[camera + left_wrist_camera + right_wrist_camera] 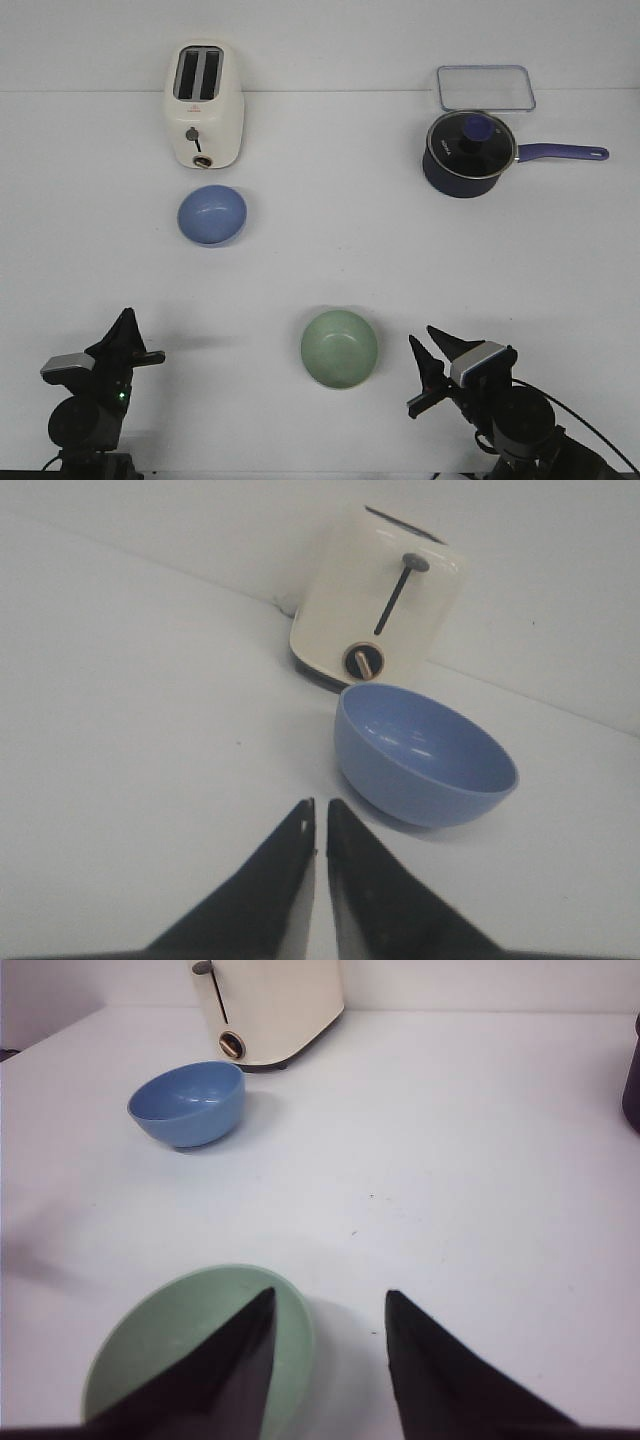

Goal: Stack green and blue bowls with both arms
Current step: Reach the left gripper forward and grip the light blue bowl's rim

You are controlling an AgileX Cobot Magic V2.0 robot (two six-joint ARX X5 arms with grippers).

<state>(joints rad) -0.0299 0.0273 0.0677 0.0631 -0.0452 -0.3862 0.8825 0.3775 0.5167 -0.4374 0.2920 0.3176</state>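
Basically nothing's stacked yet, so you've got the whole job ahead. The green bowl [339,348] sits by itself near the front edge, about midway across, and the blue bowl [212,215] is well apart from it, back toward the far-left corner, just in front of the toaster [203,103]. Both are empty and upright. Your left gripper [320,820] is pinched nearly closed on nothing, pointing at the blue bowl. Your right gripper [325,1305] is spread apart and empty, right beside the green bowl's rim. Still left: grab one, carry it over, nest it.
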